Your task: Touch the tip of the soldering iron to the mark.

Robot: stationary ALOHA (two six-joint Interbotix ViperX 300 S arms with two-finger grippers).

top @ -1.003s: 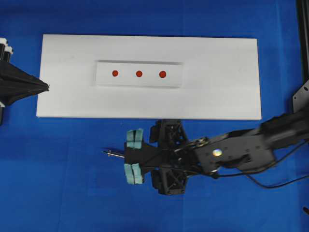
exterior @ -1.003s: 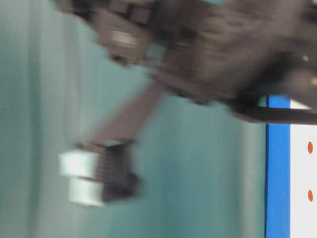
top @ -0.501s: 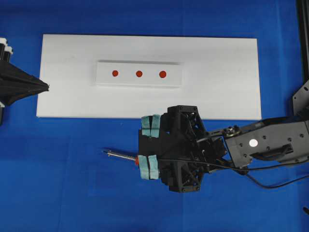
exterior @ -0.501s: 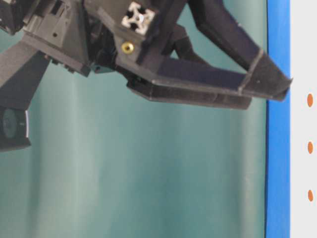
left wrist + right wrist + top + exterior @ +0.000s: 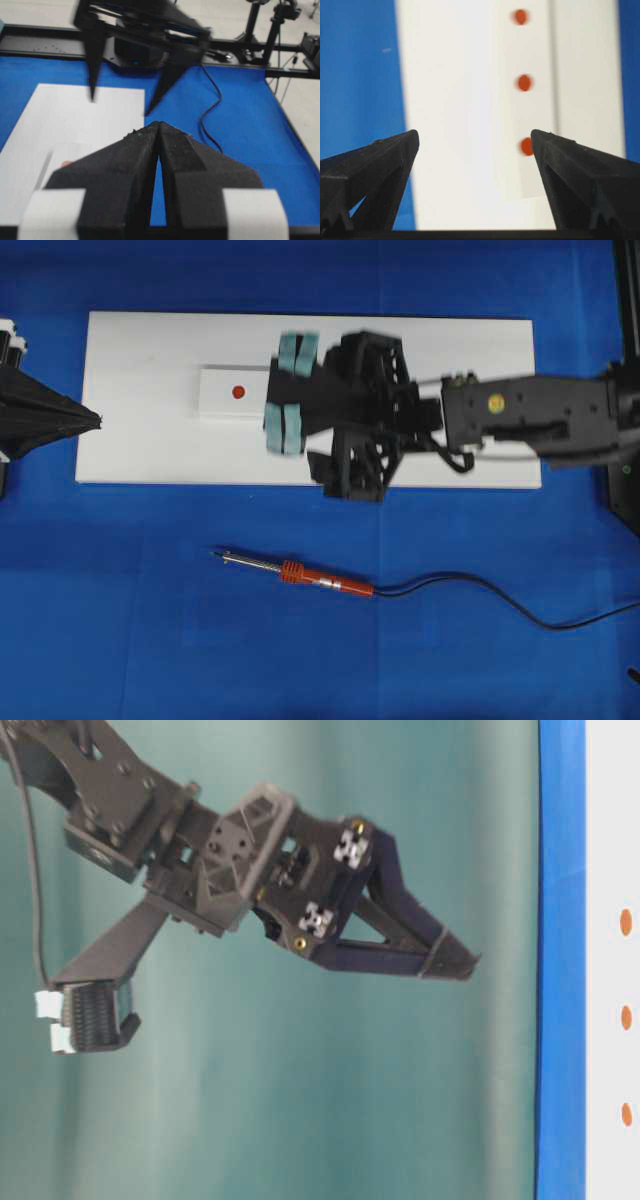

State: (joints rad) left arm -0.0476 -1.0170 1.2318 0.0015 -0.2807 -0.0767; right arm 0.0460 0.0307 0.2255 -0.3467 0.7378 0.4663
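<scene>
The right hand (image 5: 287, 393) hangs over the white board (image 5: 140, 440), its jaws spread wide with nothing between them, the teal-padded camera housing on its wrist toward the left of the overhead view. Beneath it sits the raised white strip (image 5: 225, 405), and only one red mark (image 5: 238, 392) shows clear of the hand there, just past the camera housing. From the right wrist view the two black fingers (image 5: 375, 165) frame the strip, with three red marks running away in a line between them, the nearest one close to the right-side finger. The soldering iron (image 5: 300, 574) lies flat on the blue worktop (image 5: 120, 640), well apart from the right hand and on the near side of the board: nothing touches it, red-orange handle in the middle, thin tip pointing left, black cord (image 5: 470, 590) trailing off to the right. The left hand (image 5: 75, 420) is held in the air high above the left edge of the board, its tip just past the rim, and in its own wrist view the fingers (image 5: 135, 165) are pressed together, gripping nothing. In the table-level view the right hand is in the air, clear of the board.
</scene>
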